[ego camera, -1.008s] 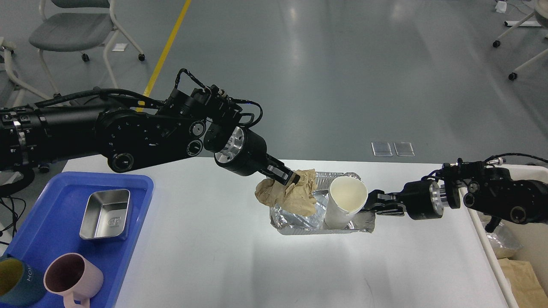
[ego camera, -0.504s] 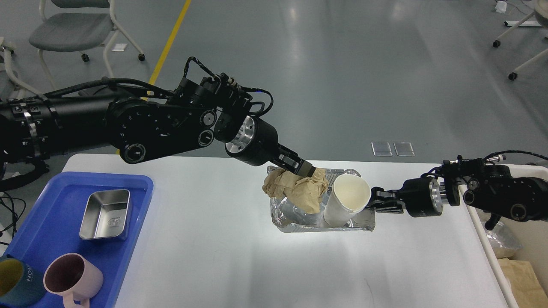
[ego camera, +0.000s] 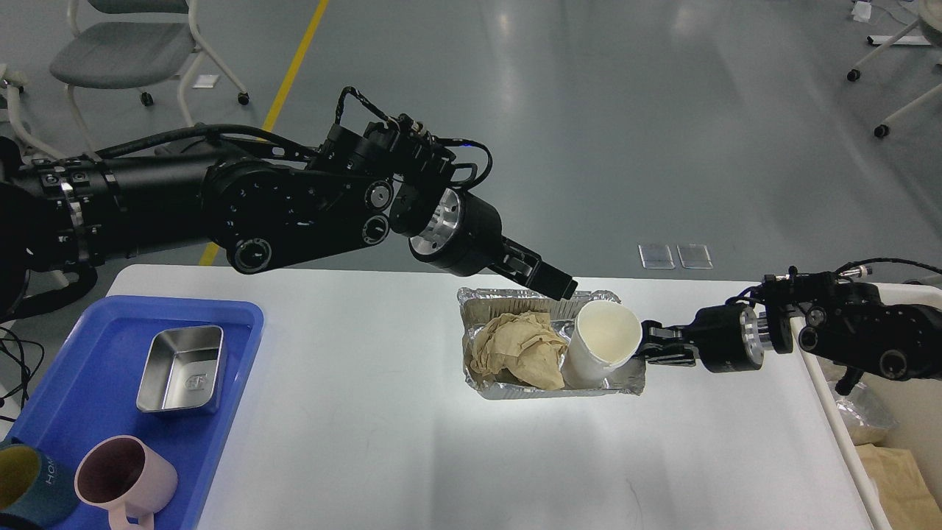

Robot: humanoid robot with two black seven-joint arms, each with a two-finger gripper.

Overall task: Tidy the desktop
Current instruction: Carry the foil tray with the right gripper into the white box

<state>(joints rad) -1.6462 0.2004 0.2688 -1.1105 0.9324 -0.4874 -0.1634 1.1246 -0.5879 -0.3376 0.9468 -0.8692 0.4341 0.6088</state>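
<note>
The desktop is a glossy white tabletop. Above it my right gripper holds up a foil tray that holds a crumpled brown paper and a white paper cup, which leans to the right. My left gripper hovers empty just above the tray's far rim, over the paper, with its jaws apart. My right gripper is at the tray's right rim and touches the cup's side. Whether its dark fingers are closed on the rim does not show.
A blue tray at the front left holds a steel dish, a pink mug and a teal cup. A cream-white bin with brown paper stands past the right edge. Chairs stand on the floor behind.
My left gripper carried the crumpled paper to the right over the foil tray and let it go. The paper now lies in the tray. The left gripper has risen clear. The right gripper barely moved.
</note>
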